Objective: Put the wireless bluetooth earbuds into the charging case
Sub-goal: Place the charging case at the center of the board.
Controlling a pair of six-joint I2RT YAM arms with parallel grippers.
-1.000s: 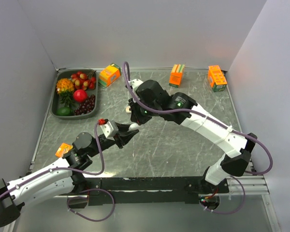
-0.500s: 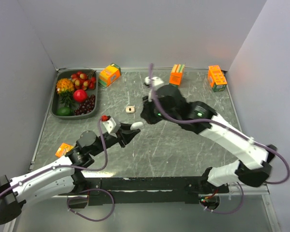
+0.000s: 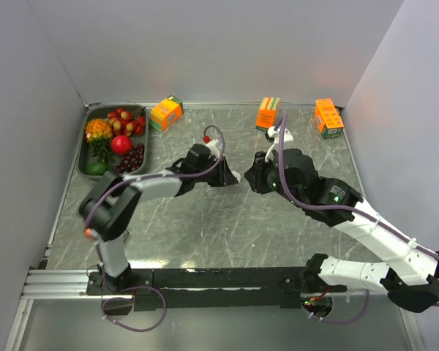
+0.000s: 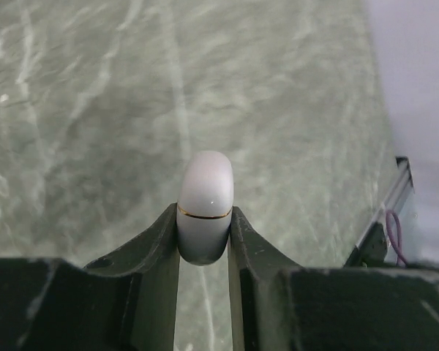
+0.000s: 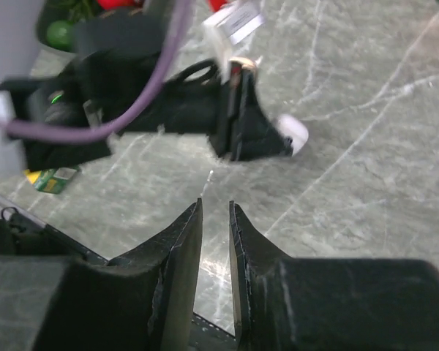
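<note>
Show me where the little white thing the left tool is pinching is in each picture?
Top external: the white piece is at the picture's centre, at the tip of the left tool.
Left wrist: the white piece is at the centre, pinched between the fingers.
Right wrist: the white piece is right of centre, in the upper half.
Shared landmark: the left tool's black fingers gripping it.

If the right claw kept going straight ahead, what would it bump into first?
Probably the left gripper, shut on a white piece, right ahead of the right gripper; depth is unclear.
</note>
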